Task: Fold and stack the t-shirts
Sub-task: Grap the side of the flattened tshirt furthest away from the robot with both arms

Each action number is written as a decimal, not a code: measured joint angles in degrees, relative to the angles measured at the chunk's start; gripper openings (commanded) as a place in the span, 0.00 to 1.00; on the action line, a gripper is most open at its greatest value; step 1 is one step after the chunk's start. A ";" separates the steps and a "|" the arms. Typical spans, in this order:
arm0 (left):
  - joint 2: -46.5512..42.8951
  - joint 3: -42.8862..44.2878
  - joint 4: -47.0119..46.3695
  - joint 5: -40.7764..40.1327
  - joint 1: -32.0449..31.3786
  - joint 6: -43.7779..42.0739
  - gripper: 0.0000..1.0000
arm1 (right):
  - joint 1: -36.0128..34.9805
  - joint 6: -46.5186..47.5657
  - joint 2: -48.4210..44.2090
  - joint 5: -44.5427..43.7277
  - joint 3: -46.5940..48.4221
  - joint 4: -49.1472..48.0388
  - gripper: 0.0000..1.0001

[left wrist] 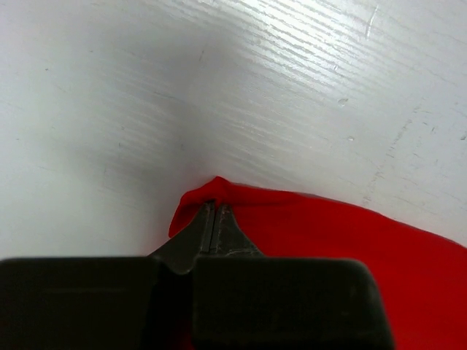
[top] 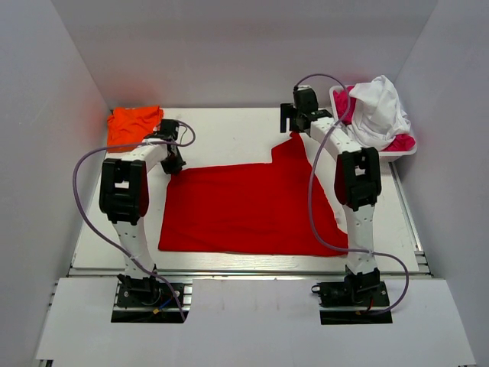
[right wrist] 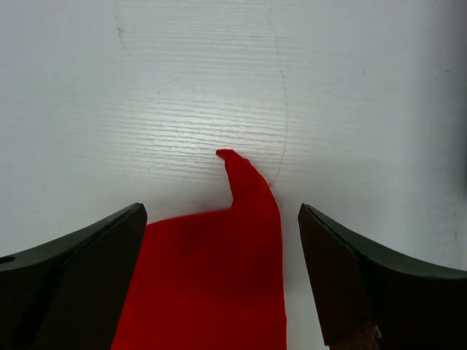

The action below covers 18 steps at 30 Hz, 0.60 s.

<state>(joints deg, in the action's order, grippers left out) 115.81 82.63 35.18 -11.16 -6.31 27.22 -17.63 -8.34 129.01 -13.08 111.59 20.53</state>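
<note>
Red t-shirt (top: 244,206) has one corner clamped in the left hand (left wrist: 214,207), another at the parted right hand (right wrist: 220,211).

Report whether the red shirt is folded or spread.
Spread: the red shirt lies flat across the table; the left gripper pinches one corner.

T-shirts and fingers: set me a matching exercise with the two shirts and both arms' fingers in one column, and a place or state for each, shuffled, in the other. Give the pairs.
Column one
1. red t-shirt
2. orange t-shirt
3. left fingers
4. right fingers

Column two
A. apart, with a tip of red cloth between them
B. bunched at the far left corner of the table
C. spread across the middle of the table
D. closed on a corner of red cloth

Pairs: 1-C, 2-B, 3-D, 4-A
</note>
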 measured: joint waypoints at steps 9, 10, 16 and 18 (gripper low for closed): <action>-2.32 -2.36 -2.73 1.09 0.00 -0.68 0.00 | 0.48 0.87 6.93 0.13 0.39 -5.44 0.90; -2.47 -2.71 -2.89 1.31 0.00 -0.70 0.00 | 0.55 1.11 7.65 0.11 0.39 -6.78 0.90; -2.75 -4.02 -3.98 2.21 0.00 -1.27 0.00 | 0.74 1.29 11.58 -0.31 1.27 -11.15 0.87; -2.78 -4.24 -3.98 2.40 0.00 -1.31 0.00 | 0.76 1.07 11.85 -0.44 1.29 -12.04 0.82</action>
<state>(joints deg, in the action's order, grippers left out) 113.03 78.39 31.20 -8.75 -6.31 25.91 -16.86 -7.27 140.86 -13.52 112.88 8.49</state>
